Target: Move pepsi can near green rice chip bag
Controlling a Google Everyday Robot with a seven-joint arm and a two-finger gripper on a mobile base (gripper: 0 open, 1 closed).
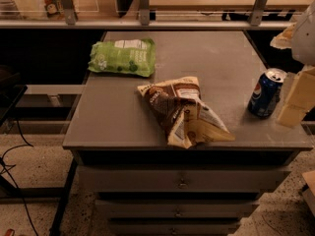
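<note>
The pepsi can [266, 93], dark blue with a silver top, stands upright near the right edge of the grey table [113, 117]. The green rice chip bag [123, 57], light green with darker dots and a white label, lies flat at the table's far left. My gripper [295, 102], cream-coloured, comes in from the right edge of the view and sits right beside the can on its right side, partly cut off by the frame. The can and the green bag are far apart, on opposite sides of the table.
A larger brown-and-cream snack bag [184, 112] lies crumpled in the middle of the table, between the can and the green bag. The table has drawers [182, 181] below. A railing and shelf [142, 18] run behind it. Cables [10, 171] lie on the floor at left.
</note>
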